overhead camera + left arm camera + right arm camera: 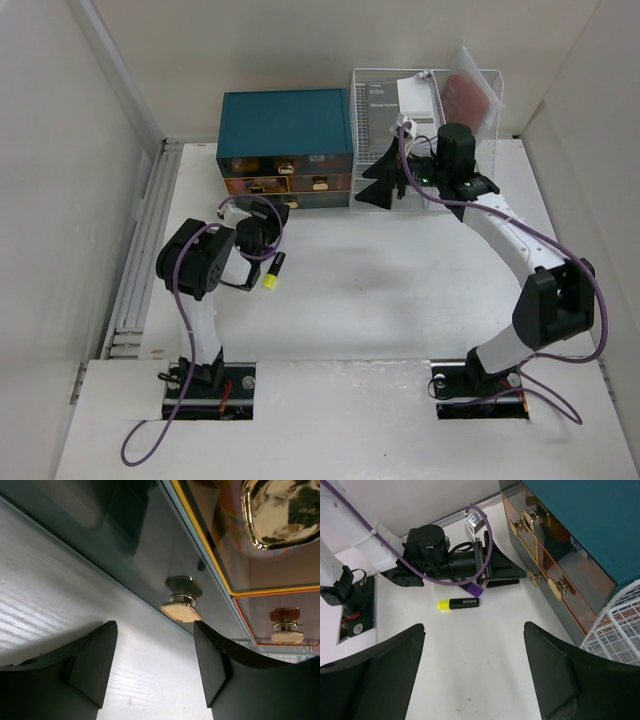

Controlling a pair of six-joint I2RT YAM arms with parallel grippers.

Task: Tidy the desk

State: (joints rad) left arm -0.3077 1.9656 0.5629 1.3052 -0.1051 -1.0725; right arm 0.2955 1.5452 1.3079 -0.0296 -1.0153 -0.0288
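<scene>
The white desk (400,290) carries a black highlighter with a yellow cap (273,272), also seen in the right wrist view (458,603). A purple-capped marker (474,590) lies partly under my left gripper. My left gripper (268,212) is open and low on the desk, facing the teal drawer chest (285,128). The bottom drawer's gold knob (181,611) sits just ahead of its fingertips, and nothing is between them (155,626). My right gripper (378,182) hangs open and empty above the desk (472,630) near the chest's right end.
A white wire rack (425,95) holding papers and a red-brown folder stands to the right of the chest, its corner showing in the right wrist view (620,625). Pale walls enclose the desk. Purple cables loop from both arms.
</scene>
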